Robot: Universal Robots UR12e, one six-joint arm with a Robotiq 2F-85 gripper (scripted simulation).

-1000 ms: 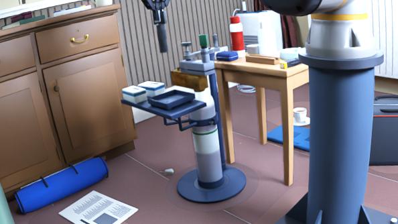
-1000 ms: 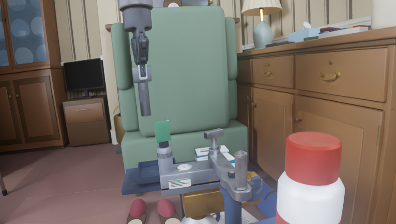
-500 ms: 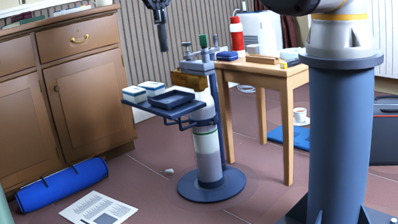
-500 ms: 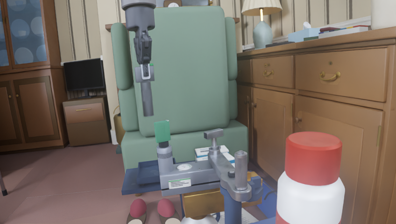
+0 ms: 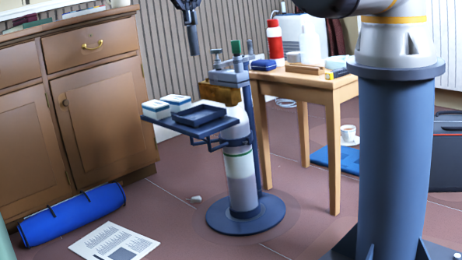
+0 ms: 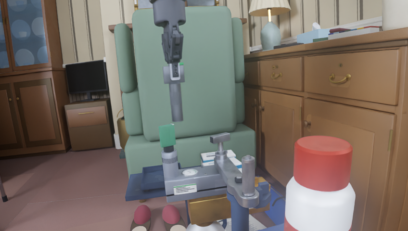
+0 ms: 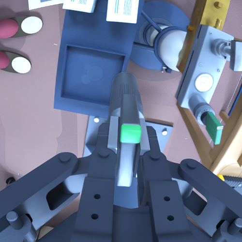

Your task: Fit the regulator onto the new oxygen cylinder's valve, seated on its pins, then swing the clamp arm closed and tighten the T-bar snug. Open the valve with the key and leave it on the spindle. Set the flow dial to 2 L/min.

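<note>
The oxygen cylinder (image 5: 241, 163) is partly hidden behind the blue shelf and under the regulator (image 5: 229, 76), which sits on its brass valve (image 5: 219, 92). The regulator is a grey block with a round gauge (image 6: 189, 172), a green-capped flow dial (image 6: 167, 136) and a T-bar (image 6: 220, 138) on the clamp arm (image 6: 229, 174). High above the blue tray (image 5: 199, 115), my gripper (image 6: 173, 68) is closed on the valve key (image 6: 175, 97), a grey cylinder with a green end (image 7: 130, 133) that hangs straight down. The key is up and to the left of the regulator, apart from it.
A green armchair (image 6: 183, 74) stands behind the cylinder stand, with wooden cabinets (image 5: 70, 105) to one side. A wooden side table (image 5: 307, 83) with a red-capped bottle (image 5: 274, 41) adjoins the regulator. Two small boxes (image 5: 165, 105) sit on the shelf. My arm's base column (image 5: 394, 155) stands nearby.
</note>
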